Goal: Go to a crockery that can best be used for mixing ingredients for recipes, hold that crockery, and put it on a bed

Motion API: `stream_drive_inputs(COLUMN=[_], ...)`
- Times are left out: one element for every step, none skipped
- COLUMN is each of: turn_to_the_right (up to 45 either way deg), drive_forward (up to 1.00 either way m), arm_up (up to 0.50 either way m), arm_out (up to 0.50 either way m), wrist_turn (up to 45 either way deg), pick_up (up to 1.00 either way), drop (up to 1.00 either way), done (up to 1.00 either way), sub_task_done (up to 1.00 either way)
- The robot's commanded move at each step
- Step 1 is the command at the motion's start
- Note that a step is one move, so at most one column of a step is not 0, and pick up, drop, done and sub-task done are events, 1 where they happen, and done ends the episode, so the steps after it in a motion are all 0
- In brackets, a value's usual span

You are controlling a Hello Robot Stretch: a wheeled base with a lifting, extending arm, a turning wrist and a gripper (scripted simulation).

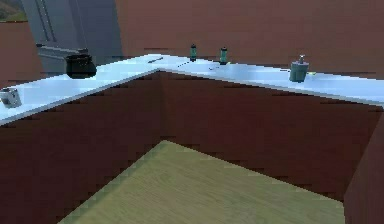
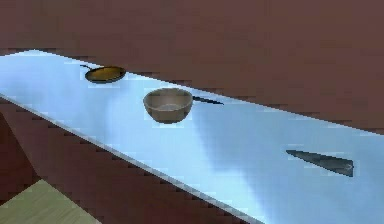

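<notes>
Looking ahead in the forward view, what is blocking the way?

A counter (image 1: 250,80) is bending round a corner and closing off the wooden floor (image 1: 200,190) on two sides; its dark red fronts are standing straight across the path; a tall grey cabinet (image 1: 75,25) is rising behind the left run.

And what is sitting on top of it?

A dark squat thing (image 1: 81,65) is standing on the left run; a small grey cup (image 1: 10,97) is sitting at the view's left edge; a thin dark stick (image 1: 155,60) is lying near the corner; one small dark bottle (image 1: 193,52) is standing just past it, and a second bottle (image 1: 223,55) is standing near the first; a grey pot (image 1: 299,69) is standing well apart on the right run.

Turning to the arm side view, where is the bowl sitting?

The brown bowl (image 2: 168,104) is standing upright on a pale countertop (image 2: 250,150), left of the view's middle; bare top is lying between it and the near edge; a flat dark pan (image 2: 105,74) is lying farther left, apart from it; a thin dark utensil (image 2: 208,100) is lying just behind the bowl toward the right, and whether they are touching I cannot tell; a dark wedge-shaped flat thing (image 2: 322,162) is lying well apart toward the view's right.

And the jaws?

How they are standing I cannot tell.
</notes>
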Motion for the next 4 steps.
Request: stream_drive_inputs(turn_to_the_right=[0.0, 0.0, 0.0, 0.0], drive_forward=[0.00, 0.00, 0.00, 0.00], arm_up=[0.50, 0.38, 0.00, 0.00], arm_out=[0.00, 0.00, 0.44, 0.00], wrist_turn=[0.0, 0.0, 0.0, 45.0], pick_up=[0.00, 0.00, 0.00, 0.00], drop=[0.00, 0.00, 0.00, 0.00], done=[0.00, 0.00, 0.00, 0.00], sub_task_done=[0.00, 0.00, 0.00, 0.00])
